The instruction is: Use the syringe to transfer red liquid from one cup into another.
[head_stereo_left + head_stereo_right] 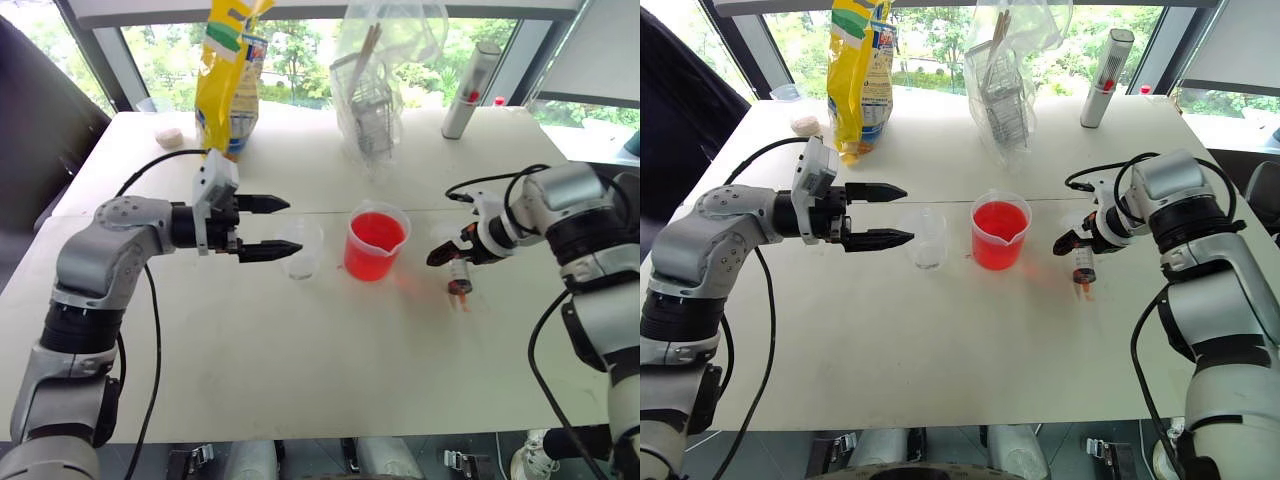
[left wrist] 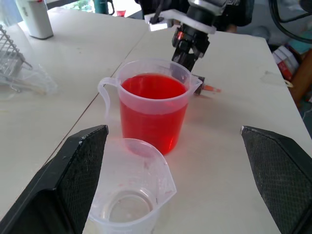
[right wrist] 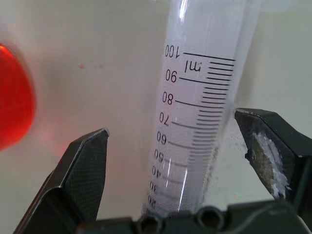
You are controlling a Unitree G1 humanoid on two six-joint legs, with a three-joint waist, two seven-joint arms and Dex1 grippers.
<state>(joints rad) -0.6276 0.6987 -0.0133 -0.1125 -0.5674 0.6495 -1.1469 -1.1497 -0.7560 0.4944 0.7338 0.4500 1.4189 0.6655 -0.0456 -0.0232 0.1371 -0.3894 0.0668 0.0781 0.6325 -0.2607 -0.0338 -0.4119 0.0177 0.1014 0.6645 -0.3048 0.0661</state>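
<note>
Clear syringe (image 3: pixel 195 122), black graduations to 100 ml, lies between the spread right gripper (image 3: pixel 180 161); left gripper (image 1: pixel 262 228) spread.

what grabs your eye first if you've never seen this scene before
The spouted beaker of bright red liquid at the middle of the white table stands out first. To its right the right gripper stands open around the clear syringe lying on the table. To its left the small empty cup sits just ahead of the open left gripper, and a yellow bag stands at the far edge.
</note>
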